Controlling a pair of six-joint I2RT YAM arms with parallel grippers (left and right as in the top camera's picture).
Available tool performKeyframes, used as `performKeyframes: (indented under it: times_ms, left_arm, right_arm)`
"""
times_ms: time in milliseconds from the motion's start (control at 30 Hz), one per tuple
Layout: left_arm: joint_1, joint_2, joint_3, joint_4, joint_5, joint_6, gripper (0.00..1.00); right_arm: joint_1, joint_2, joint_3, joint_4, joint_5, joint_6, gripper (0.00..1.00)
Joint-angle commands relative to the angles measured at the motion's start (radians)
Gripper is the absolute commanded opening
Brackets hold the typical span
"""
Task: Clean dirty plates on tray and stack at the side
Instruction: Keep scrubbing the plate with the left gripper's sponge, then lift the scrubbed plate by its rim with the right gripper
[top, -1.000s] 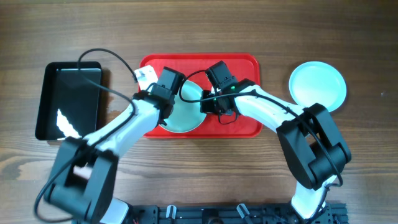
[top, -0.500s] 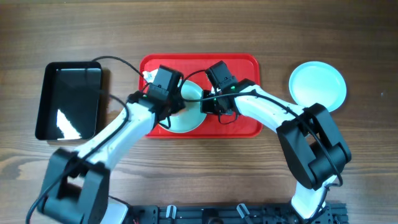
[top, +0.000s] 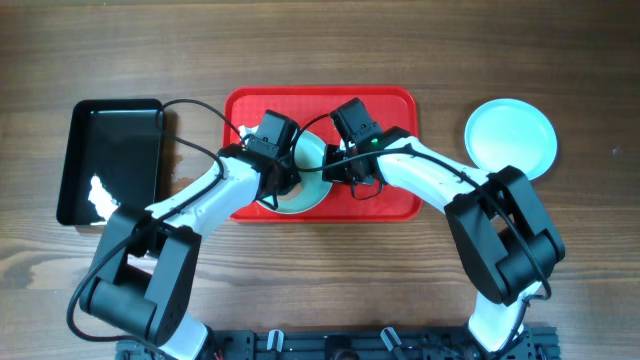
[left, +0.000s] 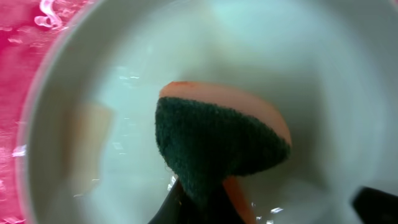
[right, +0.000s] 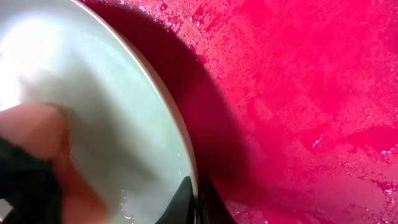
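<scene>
The right pincer (right: 196, 200) barely pinched the plate (right: 93, 93) rim (left pincer (left: 202, 205) clenched the sponge (left: 224, 143)), so hard scrubbing risked dislodging it.

A: Overhead: plate (top: 308, 195) on the tray (top: 390, 105) is mostly under the two wrists. Fingertips of both arms are hidden.
B: Left wrist is partly blurred. Sponge (left: 217, 146) runs off the bottom edge and the left gripper (left: 202, 208) barely shows. Tan patch (left: 93, 146) on the plate, can't tell what.
A: Right wrist: right gripper (right: 194, 202) is cut off at the bottom, sponge at the left edge.
B: Side plate (top: 510, 138): single or a stack, can't tell.
</scene>
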Motion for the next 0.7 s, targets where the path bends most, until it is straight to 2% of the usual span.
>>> performKeyframes:
  times_ms: [0, 200, 433, 667]
  left_arm:
    - [0.028, 0.025, -0.003, -0.058, -0.193, 0.008, 0.04]
    - [0.108, 0.025, -0.003, -0.083, -0.245, 0.087, 0.04]
    - [0.158, 0.012, 0.014, -0.057, -0.245, 0.088, 0.04]
    - [0.155, -0.153, 0.066, -0.064, -0.217, 0.084, 0.04]
  right_arm:
    - [-0.012, 0.046, -0.015, -0.020, 0.073, 0.004, 0.04]
    - [-0.012, 0.046, -0.015, -0.020, 0.073, 0.003, 0.04]
    - [-0.012, 0.046, -0.015, -0.020, 0.074, 0.003, 0.04]
    - [-0.013, 0.046, -0.015, -0.020, 0.077, 0.003, 0.04]
